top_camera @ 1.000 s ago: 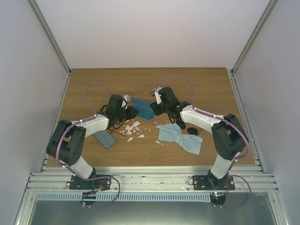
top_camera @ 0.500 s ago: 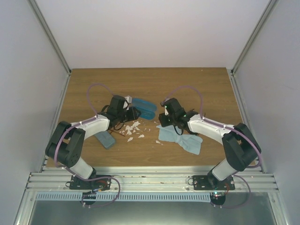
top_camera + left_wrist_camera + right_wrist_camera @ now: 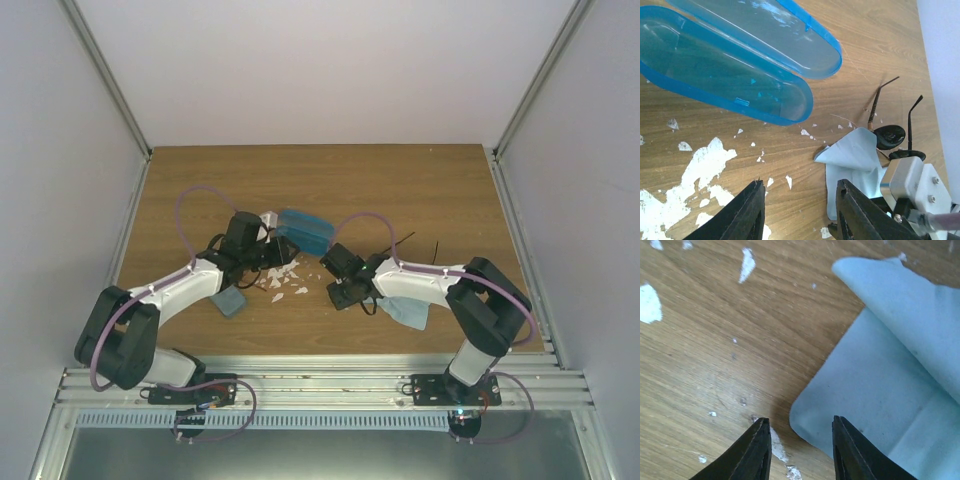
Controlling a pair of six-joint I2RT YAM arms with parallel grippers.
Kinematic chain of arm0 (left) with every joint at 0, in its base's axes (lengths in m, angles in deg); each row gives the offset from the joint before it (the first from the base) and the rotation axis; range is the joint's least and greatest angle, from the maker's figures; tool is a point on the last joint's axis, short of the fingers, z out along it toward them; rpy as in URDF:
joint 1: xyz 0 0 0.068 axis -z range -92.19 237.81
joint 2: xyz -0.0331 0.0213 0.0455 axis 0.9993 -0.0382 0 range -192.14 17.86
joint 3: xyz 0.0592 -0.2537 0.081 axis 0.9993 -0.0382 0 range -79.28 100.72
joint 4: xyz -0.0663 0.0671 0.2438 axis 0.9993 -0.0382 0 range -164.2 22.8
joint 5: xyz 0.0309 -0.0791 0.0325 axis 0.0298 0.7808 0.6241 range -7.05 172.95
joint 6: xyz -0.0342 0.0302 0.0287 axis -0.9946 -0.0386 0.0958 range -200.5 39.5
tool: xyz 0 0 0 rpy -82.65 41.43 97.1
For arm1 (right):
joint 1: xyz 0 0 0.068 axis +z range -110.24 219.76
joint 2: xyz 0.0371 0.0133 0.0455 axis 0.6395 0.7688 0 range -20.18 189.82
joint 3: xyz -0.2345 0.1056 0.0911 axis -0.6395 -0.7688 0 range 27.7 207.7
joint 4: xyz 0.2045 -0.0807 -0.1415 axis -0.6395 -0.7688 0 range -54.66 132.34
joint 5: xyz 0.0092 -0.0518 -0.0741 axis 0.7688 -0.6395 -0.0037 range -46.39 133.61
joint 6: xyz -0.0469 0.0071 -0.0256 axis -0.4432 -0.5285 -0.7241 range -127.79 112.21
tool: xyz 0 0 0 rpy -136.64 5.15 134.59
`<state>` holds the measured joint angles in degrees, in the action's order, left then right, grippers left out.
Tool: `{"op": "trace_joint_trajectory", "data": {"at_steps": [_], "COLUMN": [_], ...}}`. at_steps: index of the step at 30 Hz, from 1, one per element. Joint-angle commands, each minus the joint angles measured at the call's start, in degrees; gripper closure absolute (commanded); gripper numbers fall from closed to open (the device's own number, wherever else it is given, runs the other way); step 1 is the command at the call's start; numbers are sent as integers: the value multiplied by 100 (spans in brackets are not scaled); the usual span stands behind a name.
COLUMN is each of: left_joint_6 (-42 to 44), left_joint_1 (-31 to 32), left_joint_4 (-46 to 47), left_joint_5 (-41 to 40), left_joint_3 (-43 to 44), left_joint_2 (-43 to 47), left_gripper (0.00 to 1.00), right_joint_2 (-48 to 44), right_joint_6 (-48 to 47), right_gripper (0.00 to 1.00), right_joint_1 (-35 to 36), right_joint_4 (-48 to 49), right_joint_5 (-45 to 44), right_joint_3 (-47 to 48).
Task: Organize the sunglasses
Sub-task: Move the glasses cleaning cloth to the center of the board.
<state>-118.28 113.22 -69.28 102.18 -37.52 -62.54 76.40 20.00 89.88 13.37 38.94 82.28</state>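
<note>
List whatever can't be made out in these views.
Black sunglasses: top view, lenses hidden by the right arm; left wrist view, one lens partly behind that arm's white housing.
Grey-blue case: top view, partly under the left forearm.
Blue case: left wrist view, ends cut off by the frame.
Cloth: right wrist view, cropped at the edge.
</note>
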Motion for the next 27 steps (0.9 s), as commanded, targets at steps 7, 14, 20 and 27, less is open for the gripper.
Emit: {"op": "trace_joint_trajectory", "data": {"at_steps": [7, 14, 20, 27], "left_joint_6": [-102, -114, -222, -302], "left_joint_1": [25, 17, 17, 17], "left_joint_4": [-23, -57, -46, -73], "left_joint_5": [-157, -283, -372, -490], "left_joint_3": [-124, -185, -270, -418], "left_joint_2": [239, 314, 450, 597], "left_gripper": [59, 59, 60, 60], "right_joint_2": [266, 349, -101, -407], "right_joint_6": [232, 322, 60, -82], "right_gripper": [75, 95, 99, 100], "right_joint_1": [-108, -170, -153, -83], "right_joint_4": [208, 232, 612, 1165], "right_joint_5": [-353, -649, 459, 2073], "right_joint_3": [-217, -273, -278, -456]}}
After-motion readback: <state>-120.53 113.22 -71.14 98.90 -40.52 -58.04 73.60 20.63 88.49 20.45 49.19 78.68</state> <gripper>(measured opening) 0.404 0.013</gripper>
